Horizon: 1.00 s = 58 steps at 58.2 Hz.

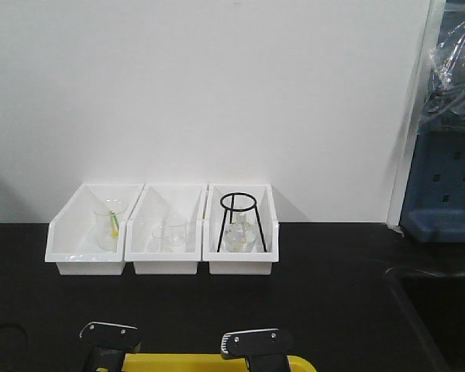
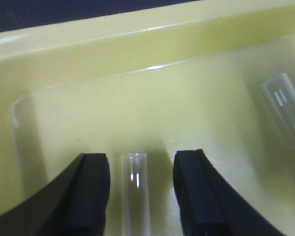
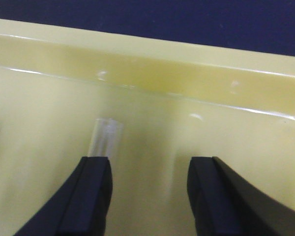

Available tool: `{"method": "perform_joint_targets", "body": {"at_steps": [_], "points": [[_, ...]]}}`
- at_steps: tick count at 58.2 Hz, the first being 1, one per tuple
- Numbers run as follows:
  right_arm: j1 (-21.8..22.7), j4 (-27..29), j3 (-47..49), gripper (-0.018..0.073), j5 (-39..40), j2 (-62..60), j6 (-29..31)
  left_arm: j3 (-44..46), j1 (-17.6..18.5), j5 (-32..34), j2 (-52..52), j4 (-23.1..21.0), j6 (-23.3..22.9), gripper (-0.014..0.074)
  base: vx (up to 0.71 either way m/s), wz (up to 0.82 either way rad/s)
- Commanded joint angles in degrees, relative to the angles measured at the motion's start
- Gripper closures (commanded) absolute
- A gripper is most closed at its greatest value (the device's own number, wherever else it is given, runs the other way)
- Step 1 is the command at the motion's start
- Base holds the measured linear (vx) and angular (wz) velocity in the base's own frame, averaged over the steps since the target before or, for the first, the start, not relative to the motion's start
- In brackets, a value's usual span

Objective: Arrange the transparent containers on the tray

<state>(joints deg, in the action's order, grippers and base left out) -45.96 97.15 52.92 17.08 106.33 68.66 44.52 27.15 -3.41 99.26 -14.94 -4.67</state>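
Placing tubes: your left gripper [image 2: 140,196] straddles the slim tube [image 2: 134,191] on the yellow tray [image 2: 137,54], jaws apart; right gripper [image 3: 150,196] also open, so lift clear next.

The yellow tray [image 1: 217,361] is cut off by the bottom edge of the front view, only its far rim showing. In the left wrist view the slim tube [image 2: 134,191] runs off the bottom edge, and a wider tube [image 2: 285,105] at right is blurred. In the right wrist view a tube [image 3: 104,137] is blurred, its lower end hidden behind a finger [image 3: 91,196].
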Motion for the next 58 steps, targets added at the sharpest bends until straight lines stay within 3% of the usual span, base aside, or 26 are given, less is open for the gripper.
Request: {"method": "perform_joint_targets", "body": {"at_steps": [1,58], "points": [[0.2,-1.4,1.5,0.0125,0.0,-2.4,0.3,1.6,0.2,3.4,-2.2,-0.6,-0.2,0.0162,0.0,0.0],[0.2,-1.2,1.5,0.0001,1.4,-2.5,0.1,1.6,0.2,10.0,-6.0,-0.6,0.0,0.0162,0.0,0.0]]}}
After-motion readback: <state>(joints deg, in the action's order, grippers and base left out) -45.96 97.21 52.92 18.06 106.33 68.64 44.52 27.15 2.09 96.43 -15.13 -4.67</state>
